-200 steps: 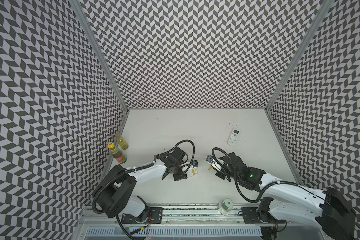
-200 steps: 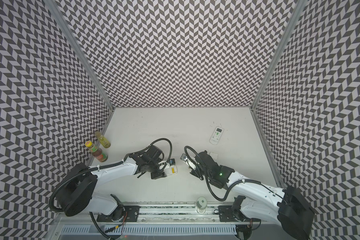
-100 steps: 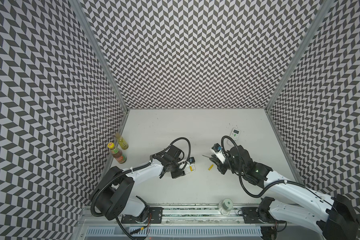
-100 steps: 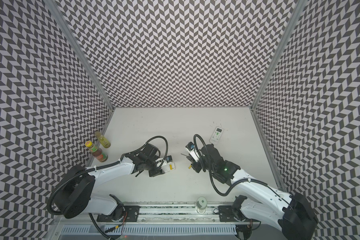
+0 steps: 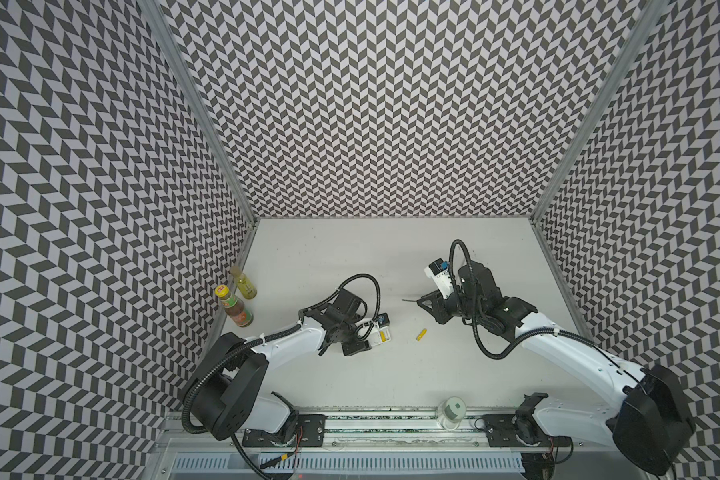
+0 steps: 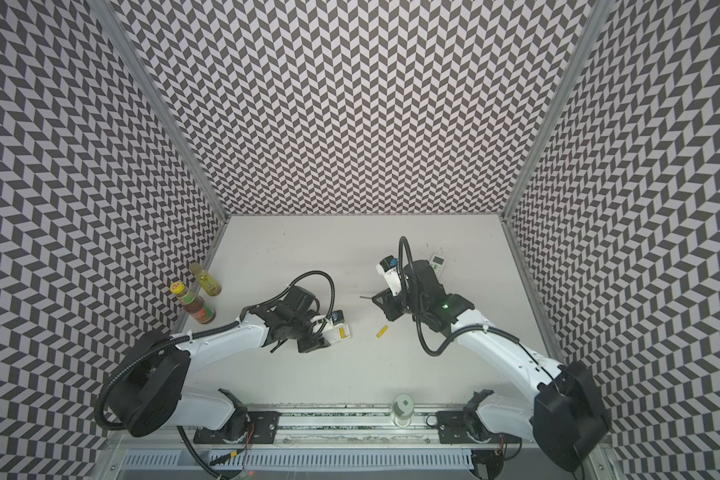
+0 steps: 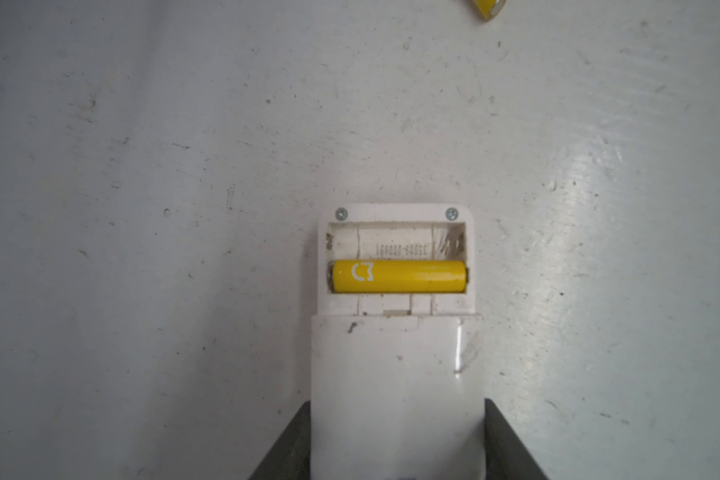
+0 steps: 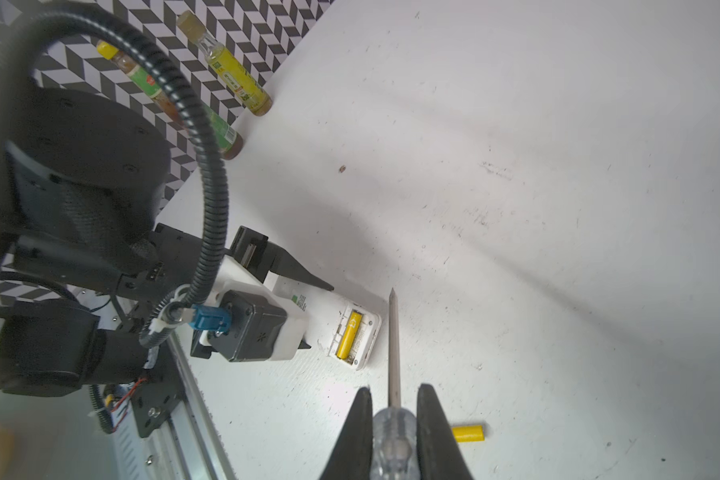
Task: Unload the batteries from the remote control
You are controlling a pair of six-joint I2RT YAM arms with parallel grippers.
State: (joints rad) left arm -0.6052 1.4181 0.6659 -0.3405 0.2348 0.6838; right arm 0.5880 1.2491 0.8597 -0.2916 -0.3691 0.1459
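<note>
Gripping the white remote [image 7: 395, 365] by its sides, the left claw [image 7: 396, 419] holds it flat on the counter [image 7: 142, 166]. One yellow battery [image 7: 398, 276] sits in the remote's open bay; a second yellow battery [image 5: 421, 334] lies loose on the counter near the remote. The right claw [image 8: 395, 392] is clenched on the screwdriver [image 8: 393, 332], tip apart from the remote.

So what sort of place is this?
Probably a lab robot test cell: chevron-patterned walls enclose a white tabletop, with the left arm and right arm mounted on a metal rail at its front.
</note>
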